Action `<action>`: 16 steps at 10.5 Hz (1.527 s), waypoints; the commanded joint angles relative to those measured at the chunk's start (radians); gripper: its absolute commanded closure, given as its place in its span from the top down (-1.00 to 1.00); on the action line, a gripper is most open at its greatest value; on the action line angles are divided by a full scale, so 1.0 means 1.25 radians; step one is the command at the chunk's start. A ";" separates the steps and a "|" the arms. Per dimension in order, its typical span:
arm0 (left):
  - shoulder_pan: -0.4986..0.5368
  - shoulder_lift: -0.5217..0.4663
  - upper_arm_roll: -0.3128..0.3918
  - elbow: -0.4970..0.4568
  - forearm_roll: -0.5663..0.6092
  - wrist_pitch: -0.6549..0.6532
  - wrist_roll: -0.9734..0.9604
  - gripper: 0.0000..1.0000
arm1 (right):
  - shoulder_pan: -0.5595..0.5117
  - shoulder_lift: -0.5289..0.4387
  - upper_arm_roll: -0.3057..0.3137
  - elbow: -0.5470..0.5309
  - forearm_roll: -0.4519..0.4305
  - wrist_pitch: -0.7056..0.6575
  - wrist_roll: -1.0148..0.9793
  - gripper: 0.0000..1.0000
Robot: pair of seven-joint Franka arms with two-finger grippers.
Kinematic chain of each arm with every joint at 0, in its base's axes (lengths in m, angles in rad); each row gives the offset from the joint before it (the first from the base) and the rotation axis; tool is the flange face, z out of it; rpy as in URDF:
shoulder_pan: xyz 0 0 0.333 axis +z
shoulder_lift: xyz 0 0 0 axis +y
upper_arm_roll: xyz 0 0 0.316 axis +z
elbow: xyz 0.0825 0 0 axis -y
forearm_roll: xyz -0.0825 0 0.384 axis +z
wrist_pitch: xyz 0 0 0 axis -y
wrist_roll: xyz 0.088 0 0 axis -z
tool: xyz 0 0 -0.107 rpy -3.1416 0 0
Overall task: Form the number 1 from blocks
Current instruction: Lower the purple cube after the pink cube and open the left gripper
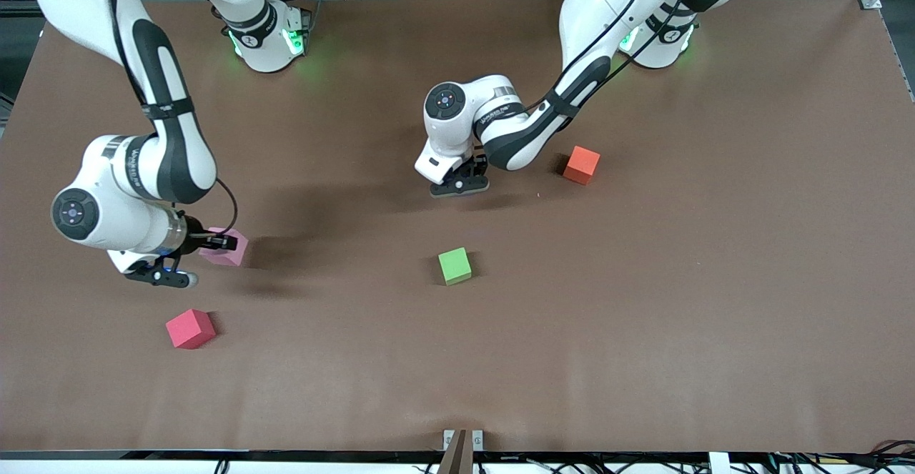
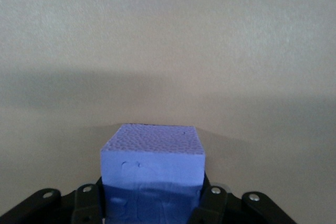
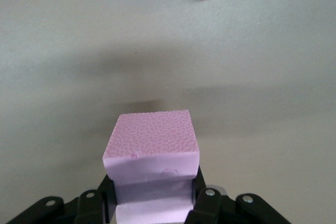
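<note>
Left gripper [image 1: 460,186] jaws pinch purple block [image 2: 152,174]; right gripper [image 1: 163,274] jaws pinch pink block [image 3: 151,163]

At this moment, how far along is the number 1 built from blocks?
Done: nothing; no blocks are lined up yet.

In hand: the left gripper is shut on a purple block near mid-table; the right gripper is shut on a light pink block at its end.

Left: placing those, then the green, orange and deep pink blocks, all scattered apart.
</note>
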 commanded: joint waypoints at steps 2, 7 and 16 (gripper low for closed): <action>0.018 -0.027 -0.020 -0.033 0.002 -0.001 -0.007 -1.00 | 0.022 -0.039 -0.005 -0.032 0.000 -0.009 0.035 0.15; 0.006 -0.015 -0.017 0.020 -0.044 -0.001 -0.022 -0.91 | 0.040 -0.040 -0.004 -0.030 0.001 -0.008 0.050 0.15; -0.018 -0.018 -0.009 0.022 -0.031 -0.004 -0.039 1.00 | 0.094 -0.040 -0.002 -0.029 0.004 -0.008 0.106 0.15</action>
